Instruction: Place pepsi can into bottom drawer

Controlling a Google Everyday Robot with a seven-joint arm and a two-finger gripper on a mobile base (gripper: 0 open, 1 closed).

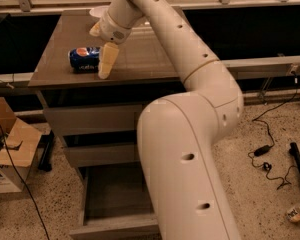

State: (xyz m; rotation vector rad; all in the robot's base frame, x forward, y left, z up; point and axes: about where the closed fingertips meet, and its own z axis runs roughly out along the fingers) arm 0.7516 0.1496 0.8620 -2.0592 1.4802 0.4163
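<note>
The bottom drawer (115, 196) stood open, but the can (84, 58) lay ungrasped on the cabinet top (145, 59), the gripper (101, 46) just beside it, jaws seemingly spread and empty.

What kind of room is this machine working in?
Probably a lab or workshop, not a home: a speckled hard floor with loose cables, an open cardboard box, and a plain drawer cabinet. The gripper hangs over the cabinet top beside the pepsi can.

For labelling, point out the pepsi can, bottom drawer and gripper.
pepsi can (82, 58), camera view, blue side.
bottom drawer (110, 228), camera view, front panel's top edge.
gripper (104, 60), camera view, pale part at can's right end.
</note>
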